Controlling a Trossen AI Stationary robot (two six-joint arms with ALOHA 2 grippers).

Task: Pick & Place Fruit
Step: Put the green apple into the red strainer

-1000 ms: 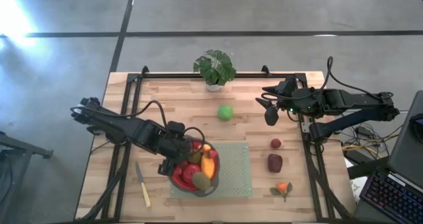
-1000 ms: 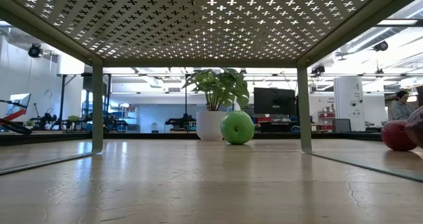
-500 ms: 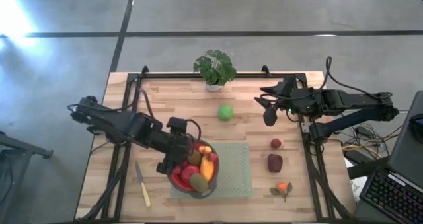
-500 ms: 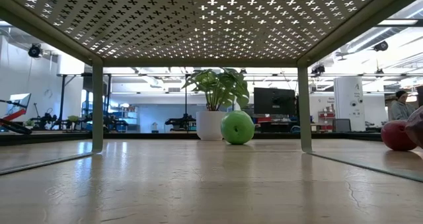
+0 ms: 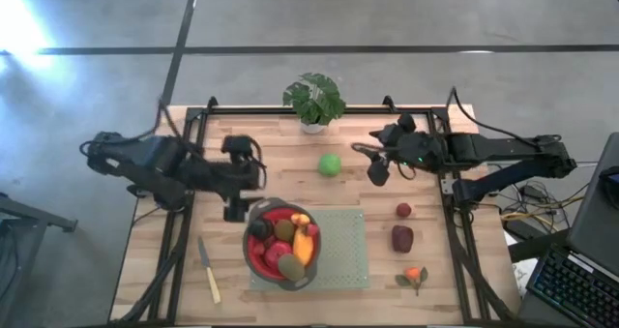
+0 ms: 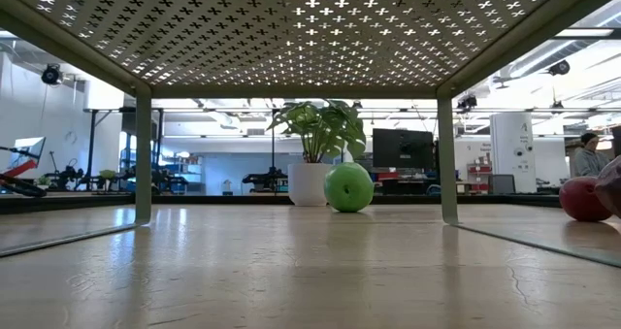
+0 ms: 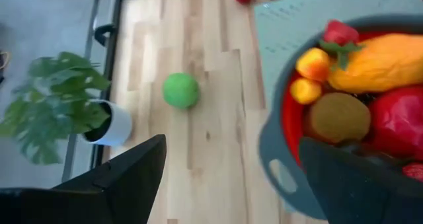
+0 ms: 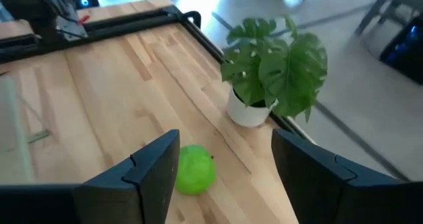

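A grey-rimmed red bowl (image 5: 253, 260) holds several fruit pieces: the orange elongated piece (image 7: 383, 62), a brown kiwi (image 7: 340, 117), a red apple (image 7: 400, 121) and small ones. The green ball (image 5: 330, 164) rests alone on the wood, also in the low view (image 6: 348, 187). A small red fruit (image 5: 402, 210), the dark-red lump (image 5: 401, 238) and a tiny orange piece (image 5: 414, 274) lie toward the right edge. My left gripper (image 5: 240, 194) is open, just left of and beyond the bowl. My right gripper (image 5: 368, 162) is open, right of the green ball (image 8: 195, 169), which lies ahead of its fingers.
The bowl stands on a pale green raised stand. A potted plant (image 5: 313, 100) sits at the far edge behind the ball. A pale-handled knife (image 5: 210, 270) lies near the left front. A black frame rail (image 5: 184, 173) borders the table.
My left gripper has come up out of the bowl and drawn back toward the table's left and far side. My right gripper has moved left, toward the green ball. The loose fruit has stayed where it was.
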